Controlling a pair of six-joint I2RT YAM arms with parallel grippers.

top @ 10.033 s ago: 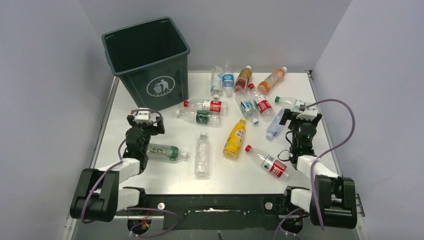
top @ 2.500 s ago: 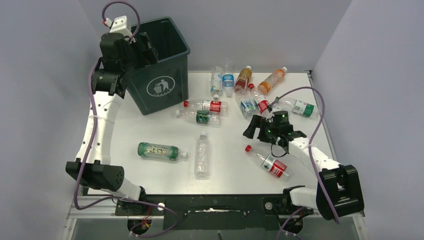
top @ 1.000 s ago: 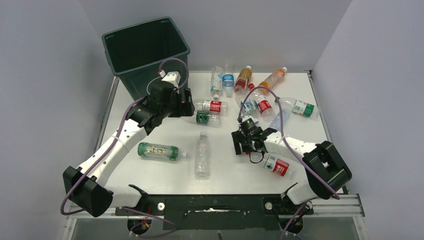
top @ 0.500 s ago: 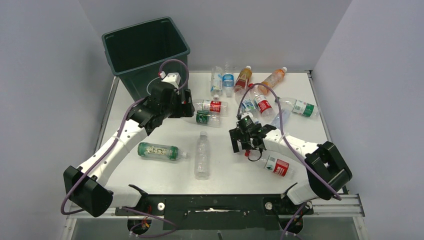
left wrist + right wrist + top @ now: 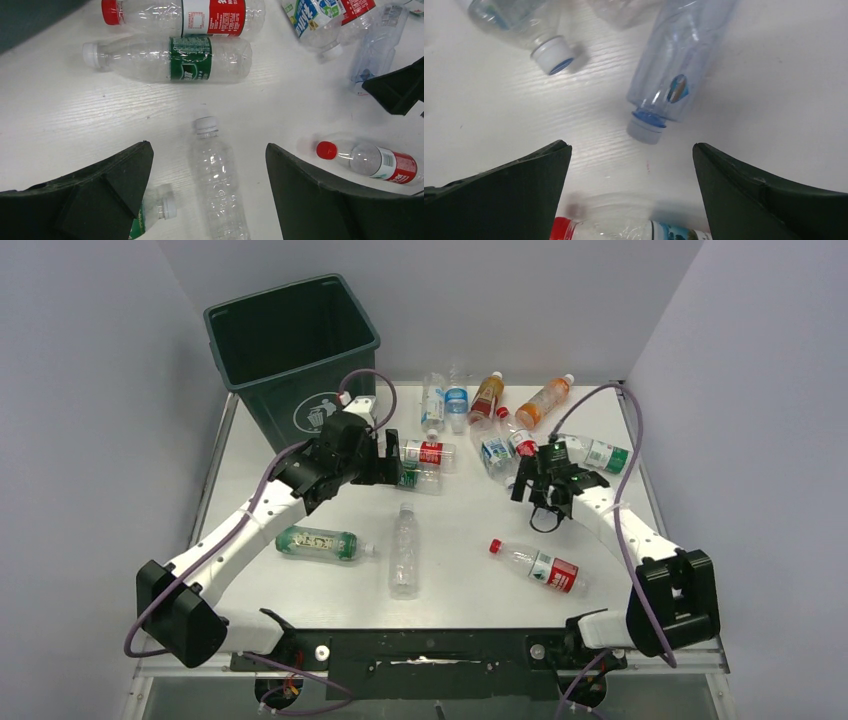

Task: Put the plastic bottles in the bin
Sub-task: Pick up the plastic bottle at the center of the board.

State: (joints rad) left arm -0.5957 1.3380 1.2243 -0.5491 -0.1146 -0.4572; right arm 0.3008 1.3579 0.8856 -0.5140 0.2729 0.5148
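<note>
So the bin [image 5: 290, 390] stood upright on the counter [image 5: 330, 590], and all the plastic bottles [image 5: 430, 452] but the yellow one lay outside it, scattered off to its right and nearer the arms than it was. The left gripper [image 5: 206, 146] hung just in front of the bin's front wall, wide open with nothing in it, above a green-label bottle [image 5: 190, 59] and a bare clear bottle [image 5: 217, 175]. The right gripper [image 5: 631, 145] was well away from the bin, past most of the bottles, also spread wide and empty, above a bluish bottle [image 5: 679, 65] lying on its side.
</note>
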